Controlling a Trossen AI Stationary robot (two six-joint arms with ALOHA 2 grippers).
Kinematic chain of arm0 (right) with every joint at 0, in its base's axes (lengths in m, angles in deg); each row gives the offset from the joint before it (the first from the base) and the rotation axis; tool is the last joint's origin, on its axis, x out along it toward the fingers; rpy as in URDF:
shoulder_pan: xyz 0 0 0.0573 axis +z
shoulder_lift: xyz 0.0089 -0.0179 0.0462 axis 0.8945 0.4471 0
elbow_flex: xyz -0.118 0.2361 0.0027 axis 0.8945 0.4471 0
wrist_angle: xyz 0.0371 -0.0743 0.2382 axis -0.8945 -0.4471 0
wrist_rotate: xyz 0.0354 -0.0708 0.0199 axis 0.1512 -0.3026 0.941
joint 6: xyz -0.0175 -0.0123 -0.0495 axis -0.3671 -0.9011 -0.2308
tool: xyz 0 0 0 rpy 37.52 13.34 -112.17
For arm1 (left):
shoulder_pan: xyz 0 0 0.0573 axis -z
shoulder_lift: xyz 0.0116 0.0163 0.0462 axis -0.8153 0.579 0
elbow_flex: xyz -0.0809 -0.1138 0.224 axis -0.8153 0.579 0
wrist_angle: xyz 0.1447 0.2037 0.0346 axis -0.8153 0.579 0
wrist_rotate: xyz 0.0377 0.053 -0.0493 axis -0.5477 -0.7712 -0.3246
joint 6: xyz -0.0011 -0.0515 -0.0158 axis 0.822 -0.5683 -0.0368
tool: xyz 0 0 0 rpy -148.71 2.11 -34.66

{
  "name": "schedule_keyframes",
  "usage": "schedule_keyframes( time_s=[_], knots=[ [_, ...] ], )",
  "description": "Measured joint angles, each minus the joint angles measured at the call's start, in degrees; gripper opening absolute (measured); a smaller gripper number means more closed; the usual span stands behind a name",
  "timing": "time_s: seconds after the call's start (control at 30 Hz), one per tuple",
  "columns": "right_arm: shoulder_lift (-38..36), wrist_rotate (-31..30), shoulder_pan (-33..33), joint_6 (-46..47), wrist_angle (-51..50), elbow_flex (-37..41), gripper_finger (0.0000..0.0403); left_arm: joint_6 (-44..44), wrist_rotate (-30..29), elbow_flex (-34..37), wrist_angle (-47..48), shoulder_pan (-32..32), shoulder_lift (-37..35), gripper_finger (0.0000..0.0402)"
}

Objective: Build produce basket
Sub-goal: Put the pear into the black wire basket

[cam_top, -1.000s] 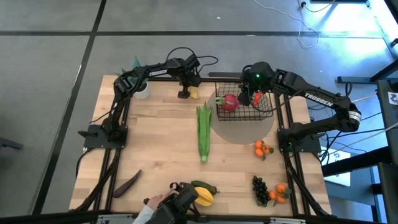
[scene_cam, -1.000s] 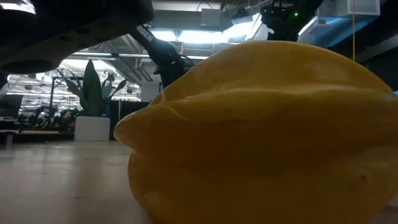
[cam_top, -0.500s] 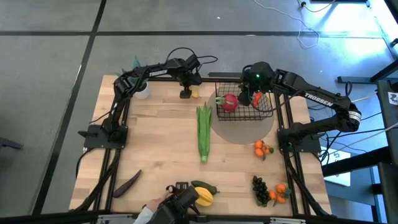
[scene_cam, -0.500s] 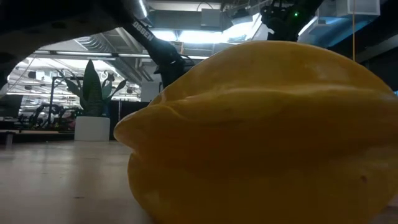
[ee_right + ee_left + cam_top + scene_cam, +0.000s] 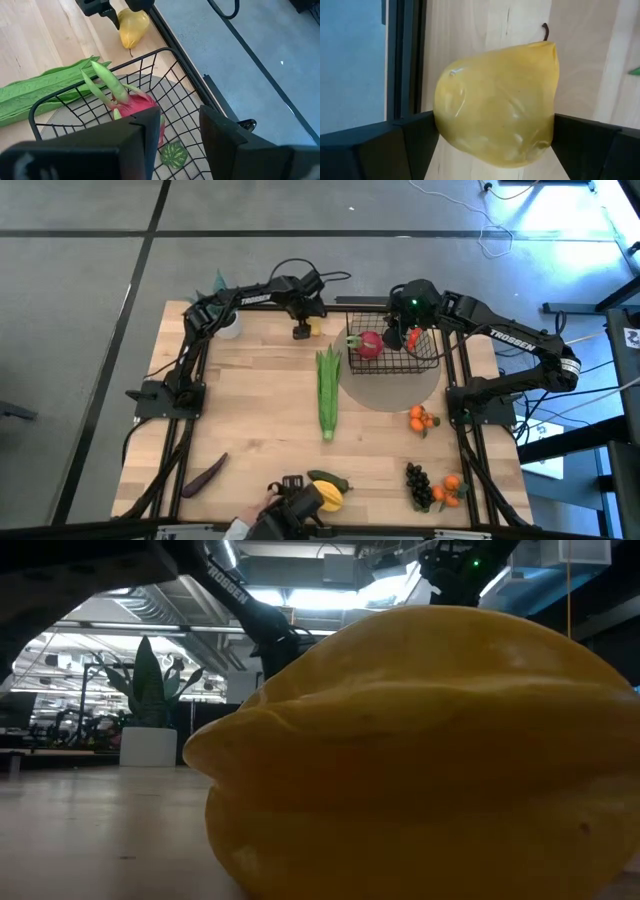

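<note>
While left hand (image 5: 302, 332) clasps yellow pear (image 5: 497, 102) | right hand (image 5: 412, 332) parted above basket (image 5: 425, 358)

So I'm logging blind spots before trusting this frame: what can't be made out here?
- Low view: the big yellow fruit blocks the basket and most produce.
- High view: the left gripper covers most of the yellow pear.
- Right wrist view: the right gripper hides part of the dragon fruit.

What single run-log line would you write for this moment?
left gripper: closing around yellow pear | right gripper: open above basket | dragon fruit: in basket
</note>
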Motion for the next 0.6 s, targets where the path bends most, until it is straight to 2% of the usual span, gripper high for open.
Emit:
schedule_keyframes(
  time_s=[0.33, 0.43, 0.6],
  knots=[
    [0.00, 0.00, 0.02, 0.01, -0.01, 0.00, 0.0126, -1.93, -3.58, -0.18, 0.12, 0.47, -0.04, 0.0302],
    [0.00, 0.00, 0.00, 0.07, 0.00, 0.00, 0.0126, -2.98, -6.48, -1.84, 2.78, 0.43, -0.04, 0.0302],
    [0.00, 0.02, 0.00, 0.04, -0.01, 0.00, 0.0126, -3.89, -6.11, -5.64, 6.49, 0.36, -0.04, 0.0302]
  ],
)
